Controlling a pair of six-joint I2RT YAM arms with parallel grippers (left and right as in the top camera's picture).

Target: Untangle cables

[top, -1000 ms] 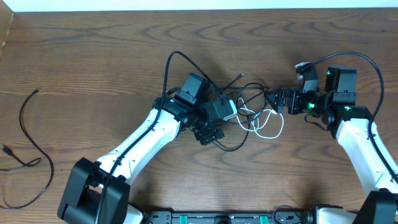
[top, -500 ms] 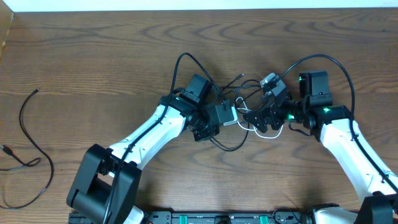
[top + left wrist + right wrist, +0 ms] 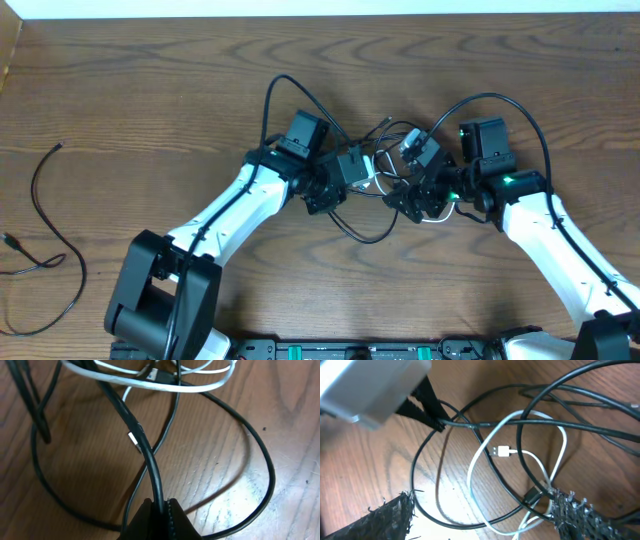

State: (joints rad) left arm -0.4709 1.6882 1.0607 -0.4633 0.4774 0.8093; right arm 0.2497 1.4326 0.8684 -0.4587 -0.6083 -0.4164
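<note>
The cables [image 3: 392, 165] lie in a tangle of thin black loops and one white cord at the table's middle. My left gripper [image 3: 159, 509] is shut on a black cable [image 3: 152, 470], which runs up from the jaws toward the knot. In the right wrist view the left gripper [image 3: 437, 422] pinches that same black strand. My right gripper [image 3: 482, 515] hangs open over the tangle. The white cable [image 3: 563, 445] and its small plug [image 3: 503, 451] lie between its fingers [image 3: 390, 517]. From overhead, the two grippers face each other across the knot.
A separate thin black cable [image 3: 55, 235] lies loose at the table's far left. Thick black arm cables arch over each wrist [image 3: 285, 90] [image 3: 520, 105]. The table's [image 3: 150, 90] back edge runs along the top.
My left gripper has shut on the black cable. My right gripper has swung left from the right side and come down over the tangle, staying open.
</note>
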